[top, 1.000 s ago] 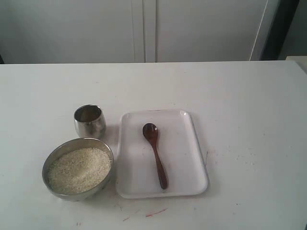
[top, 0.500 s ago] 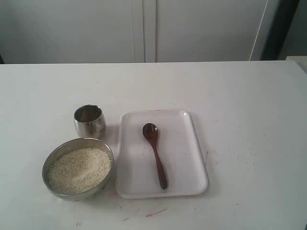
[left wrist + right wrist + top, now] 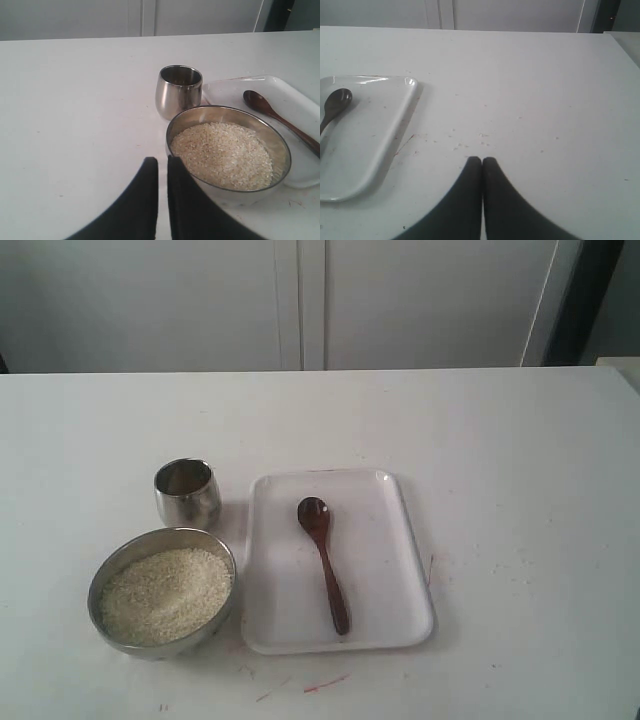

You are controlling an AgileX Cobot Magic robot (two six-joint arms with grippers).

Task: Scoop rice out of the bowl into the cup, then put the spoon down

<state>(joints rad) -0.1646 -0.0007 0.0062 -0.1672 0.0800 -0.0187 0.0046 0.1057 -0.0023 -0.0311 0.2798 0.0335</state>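
The rice (image 3: 165, 595) is a level heap of off-white grains filling the steel bowl (image 3: 190, 644), which sits at the front left of a white table (image 3: 500, 460). Just behind the bowl, close but not touching, the small steel cup (image 3: 187, 495) stands upright with its mouth open to the room. To the right of both lies a white rectangular tray (image 3: 385, 540) with rounded corners, its left edge just beside the bowl. The dark wooden spoon (image 3: 327, 570) lies flat on the tray, left of its middle, round end toward the back and handle toward the front.

Right of the tray the table top is bare and matt, with faint specks and scuffs. A few thin red marks (image 3: 325, 682) streak the surface in front of the tray, and another runs by its right edge. Behind the table stands a pale wall of flat panels (image 3: 150, 300) with a narrow vertical strip near the middle, and a dark upright band (image 3: 585, 300) at the far right.

The left gripper (image 3: 162, 165) hangs over bare table with the bowl just past its black fingertips. Its jaws are all but together, with only a thin slit between them, and they hold nothing. The right gripper (image 3: 482, 161) hangs over the speckled surface beside the tray, its jaws pressed together and empty
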